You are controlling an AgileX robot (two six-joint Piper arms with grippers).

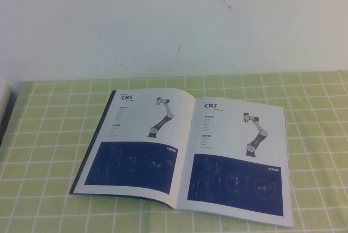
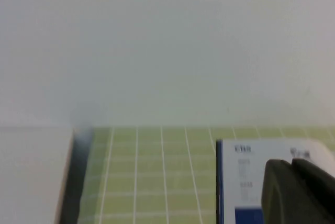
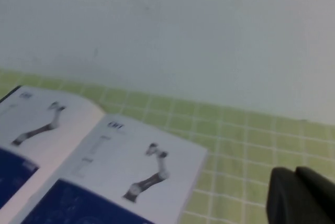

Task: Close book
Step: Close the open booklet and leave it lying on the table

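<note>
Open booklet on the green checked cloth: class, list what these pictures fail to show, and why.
Open white-and-blue booklet: print too small in the high view, blurred in wrist views.
Left pincer, near the booklet's left page: cut off by the left wrist frame, outside the high view.
Right pincer, beside the right page: cut off likewise in the right wrist view.
Pale object: cut by the high view's left edge.

An open book (image 3: 99, 171) lies flat on the green checked table (image 3: 246, 145). Its white pages carry robot-arm pictures (image 3: 149, 177) and dark blue panels (image 3: 78, 203). Behind the table rises a plain white wall (image 3: 183, 35). A dark, blurred part of the right hand (image 3: 301, 195) shows near the book's outer page edge, apart from it.
</note>
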